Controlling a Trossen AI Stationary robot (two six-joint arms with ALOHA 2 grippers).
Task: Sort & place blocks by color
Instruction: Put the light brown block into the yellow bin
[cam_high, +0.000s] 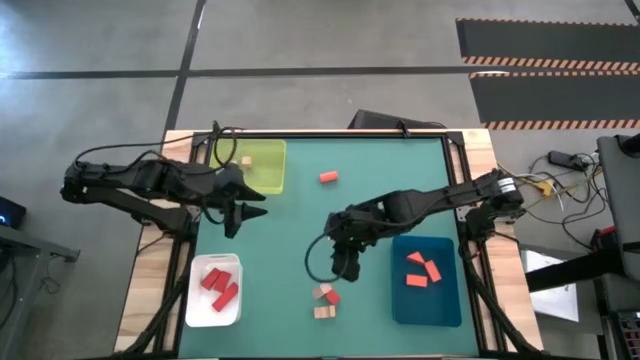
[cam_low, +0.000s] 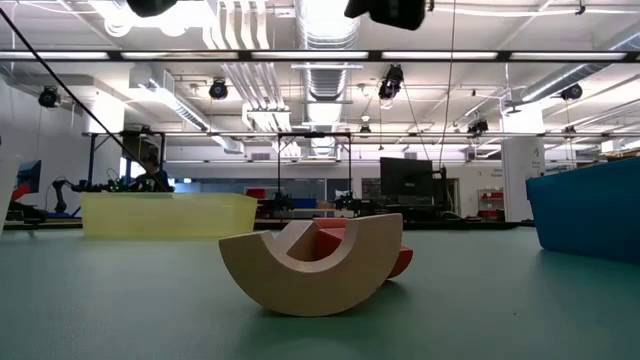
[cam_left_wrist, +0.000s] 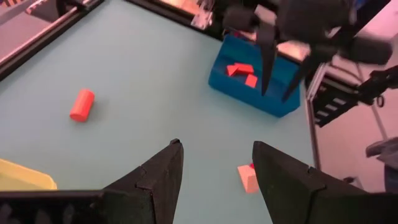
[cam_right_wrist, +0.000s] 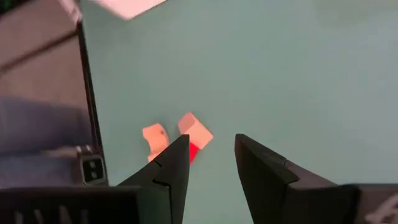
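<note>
My right gripper (cam_high: 352, 268) hangs over the green table (cam_high: 300, 230), near its middle, fingers pointing down with a narrow gap between them and nothing in it. Through my right wrist camera the fingers (cam_right_wrist: 171, 171) stand a little apart with blocks showing by the left fingertip. The small cluster of blocks (cam_high: 325, 299) lies on the table at about seven o'clock from my right fingertips, near but not touching: two tan pieces and a red one pressed together. Seen level with the table, a tan arch (cam_low: 312, 262) sits in front of the red piece (cam_low: 325, 240).

My left gripper (cam_high: 250, 213) waits near the yellow-green tray (cam_high: 270, 172), at that tray's six o'clock, fingers spread fairly wide and empty. An orange cylinder (cam_high: 328, 177) lies alone on the mat at about two o'clock from my left fingertips, well apart from them.

The blue tray (cam_high: 425, 300), at three o'clock from my right gripper, holds three orange blocks (cam_high: 421, 271). The white tray (cam_high: 200, 305) holds deep red blocks (cam_high: 220, 285). A tan block (cam_high: 245, 160) rests in the yellow-green tray.
</note>
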